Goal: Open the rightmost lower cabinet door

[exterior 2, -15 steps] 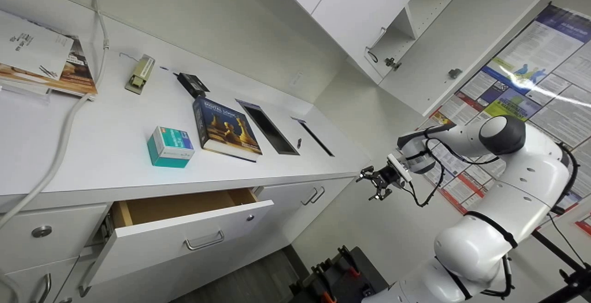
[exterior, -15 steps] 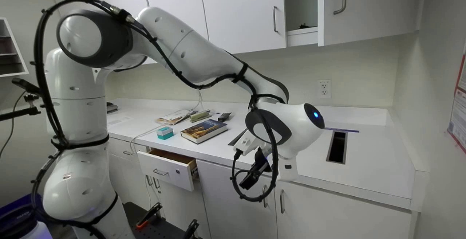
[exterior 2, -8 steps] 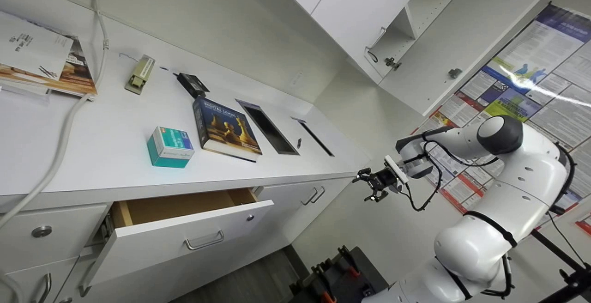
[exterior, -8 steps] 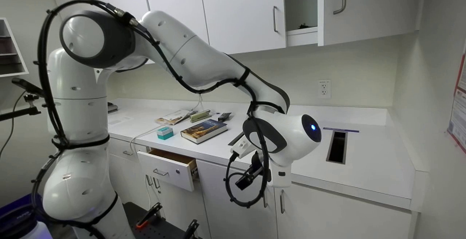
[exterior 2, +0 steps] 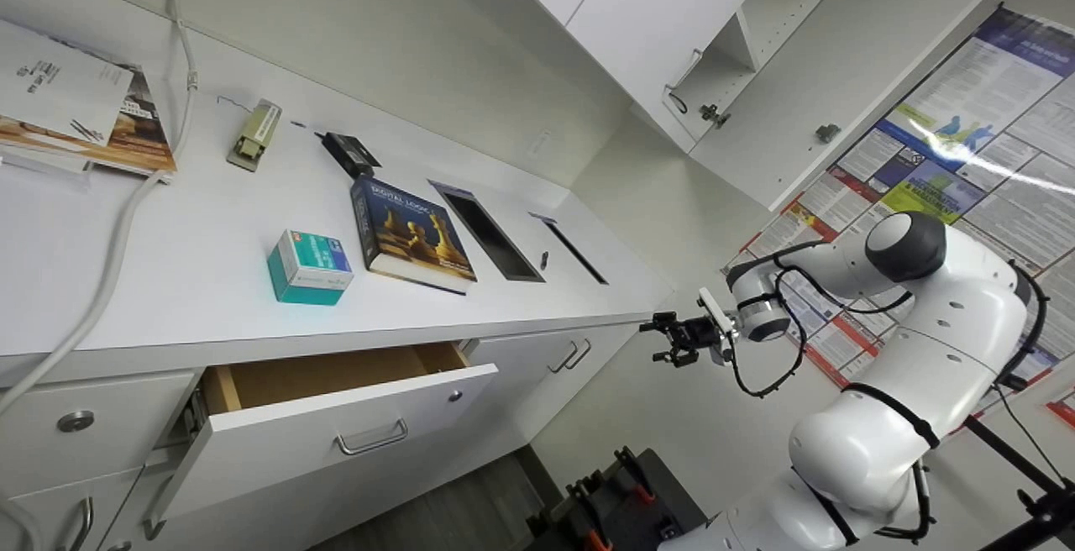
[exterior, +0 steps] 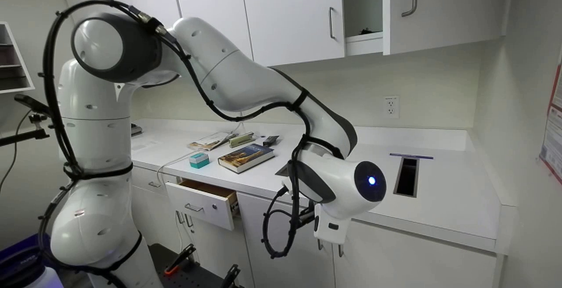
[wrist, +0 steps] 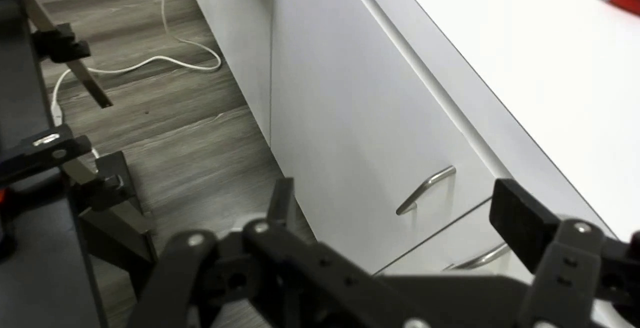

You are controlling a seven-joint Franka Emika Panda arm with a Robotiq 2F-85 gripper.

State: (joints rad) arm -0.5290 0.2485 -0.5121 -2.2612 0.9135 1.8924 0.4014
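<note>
Black two-finger gripper (wrist: 401, 213): jaws spread wide, holding nothing. Plain white flat-panel rightmost lower cabinet door (exterior: 417, 257): closed, beneath the white countertop (exterior: 443, 204); slim silver bar handle (wrist: 484, 258) partly gripper-hidden. Neighbouring silver bar handle (wrist: 424, 189), farther: near twin; misaimed grasp could hook it instead.

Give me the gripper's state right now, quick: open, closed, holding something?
Gripper: open, jaws standing wide apart in the wrist view, holding nothing.

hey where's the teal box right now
In both exterior views, the teal box sits on the countertop, left of the book, above the open drawer.
</note>
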